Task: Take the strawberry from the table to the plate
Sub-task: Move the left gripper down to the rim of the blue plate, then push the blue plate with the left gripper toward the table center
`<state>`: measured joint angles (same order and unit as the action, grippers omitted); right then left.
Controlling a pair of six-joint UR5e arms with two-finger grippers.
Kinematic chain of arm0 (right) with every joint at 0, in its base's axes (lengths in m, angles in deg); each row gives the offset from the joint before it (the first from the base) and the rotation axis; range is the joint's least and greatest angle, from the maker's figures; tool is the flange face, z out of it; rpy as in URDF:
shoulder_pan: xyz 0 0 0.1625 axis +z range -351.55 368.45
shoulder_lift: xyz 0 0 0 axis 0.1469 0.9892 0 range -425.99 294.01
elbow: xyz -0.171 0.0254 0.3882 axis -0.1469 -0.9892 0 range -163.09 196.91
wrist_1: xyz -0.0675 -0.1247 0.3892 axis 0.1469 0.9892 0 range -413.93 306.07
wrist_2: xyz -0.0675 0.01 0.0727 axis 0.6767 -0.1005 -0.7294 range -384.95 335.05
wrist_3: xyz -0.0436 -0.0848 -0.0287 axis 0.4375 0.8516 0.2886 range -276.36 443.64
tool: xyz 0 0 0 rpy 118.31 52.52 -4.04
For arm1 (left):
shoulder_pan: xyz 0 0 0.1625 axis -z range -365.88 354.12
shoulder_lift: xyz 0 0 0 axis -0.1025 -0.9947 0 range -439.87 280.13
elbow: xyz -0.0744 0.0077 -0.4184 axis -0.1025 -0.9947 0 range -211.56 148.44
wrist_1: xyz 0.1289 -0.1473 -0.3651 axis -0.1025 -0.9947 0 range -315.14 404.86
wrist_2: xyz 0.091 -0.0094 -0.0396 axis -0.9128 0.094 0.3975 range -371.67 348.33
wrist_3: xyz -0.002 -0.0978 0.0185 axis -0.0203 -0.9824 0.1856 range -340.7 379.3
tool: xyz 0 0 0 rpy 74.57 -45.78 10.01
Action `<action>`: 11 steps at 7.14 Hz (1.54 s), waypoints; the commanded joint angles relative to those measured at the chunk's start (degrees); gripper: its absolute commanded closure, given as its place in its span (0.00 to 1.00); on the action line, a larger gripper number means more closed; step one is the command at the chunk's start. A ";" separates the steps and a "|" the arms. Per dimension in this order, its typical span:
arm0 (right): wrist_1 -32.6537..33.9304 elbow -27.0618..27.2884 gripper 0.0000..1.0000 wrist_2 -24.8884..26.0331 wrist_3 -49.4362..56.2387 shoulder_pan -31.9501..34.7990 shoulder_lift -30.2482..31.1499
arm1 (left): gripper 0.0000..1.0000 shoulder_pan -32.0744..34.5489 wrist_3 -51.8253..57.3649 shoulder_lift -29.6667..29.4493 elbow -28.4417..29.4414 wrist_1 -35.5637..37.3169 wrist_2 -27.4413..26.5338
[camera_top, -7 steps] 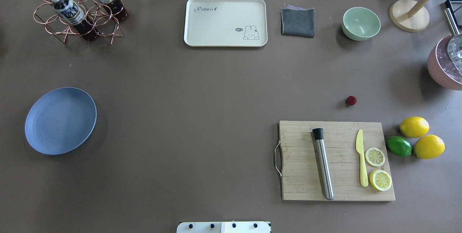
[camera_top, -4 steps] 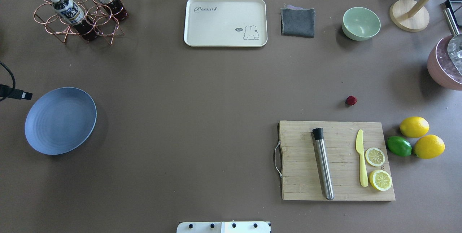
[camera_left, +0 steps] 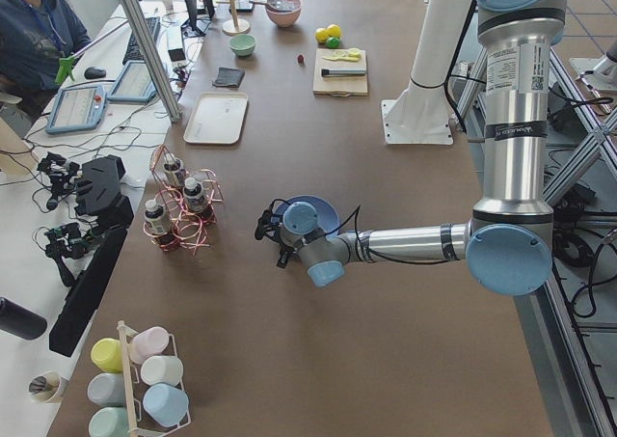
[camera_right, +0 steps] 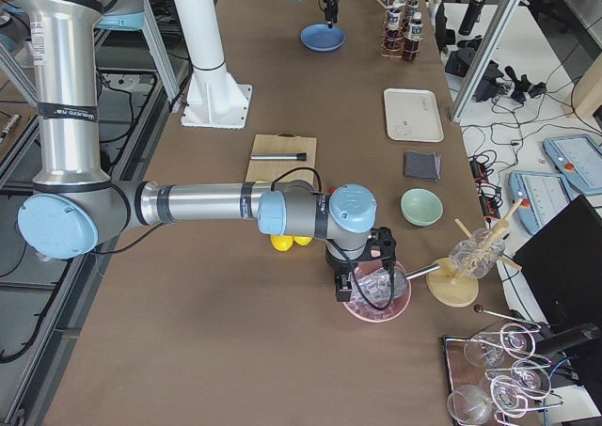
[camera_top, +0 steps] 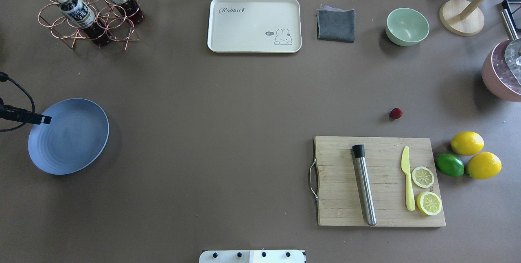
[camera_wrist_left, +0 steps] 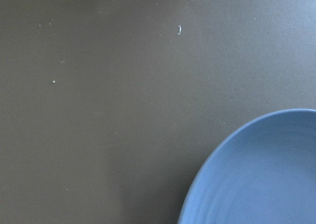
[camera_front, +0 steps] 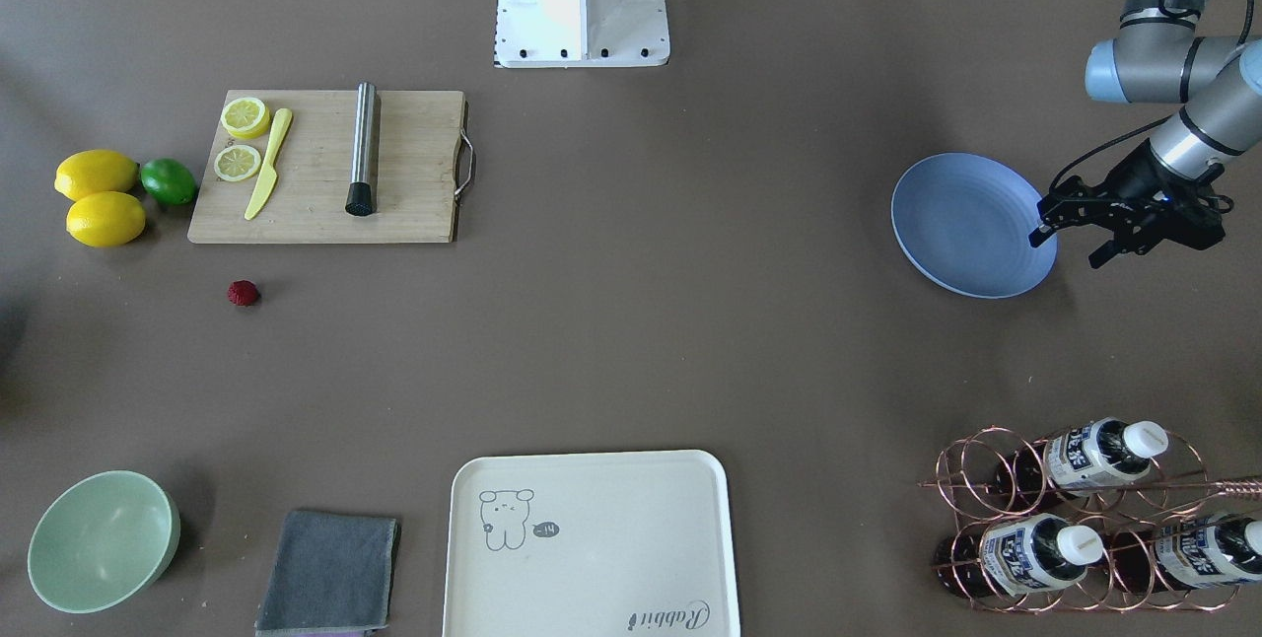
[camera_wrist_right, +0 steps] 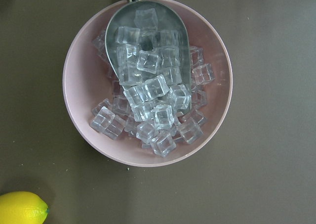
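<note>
Not picking anything up yet, just getting lined up for the approach

Seeing the left gripper (camera_front: 1065, 247) hanging spread open and empty over the rim of the round shallow light-blue plate (camera_front: 956, 223). Catching the right gripper (camera_right: 365, 290) only from the side, over a pink bowl (camera_wrist_right: 76, 90) of clear ice cubes, so not calling it open or closed. Finding the tiny dark-red bumpy strawberry (camera_top: 395, 113) sitting on the matte grey-brown table (camera_top: 228, 132), just past the far edge of the wooden cutting board (camera_top: 338, 198) and well apart from the plate. Guessing the next move means closing the left gripper on the rim of the plate. Berry looking roundish and too small for calling a long axis or pointing direction.
</note>
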<state>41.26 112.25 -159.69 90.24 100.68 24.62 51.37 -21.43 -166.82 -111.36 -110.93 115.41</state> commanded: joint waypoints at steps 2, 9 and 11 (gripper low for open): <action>-0.09 0.02 0.00 0.00 0.00 -0.12 -0.09 | 0.73 -2.06 0.04 0.03 1.49 -3.21 -0.08; -0.01 0.02 0.00 0.00 -0.18 -0.21 0.00 | 1.00 -1.96 -24.07 -12.14 -3.70 -2.33 5.90; -0.01 -0.07 0.00 -0.09 -0.18 -0.21 0.18 | 1.00 -9.06 -30.26 -21.97 -2.91 3.25 0.41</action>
<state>41.26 112.22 -159.75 90.06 100.47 24.71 46.06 -48.06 -182.59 -114.62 -111.79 119.72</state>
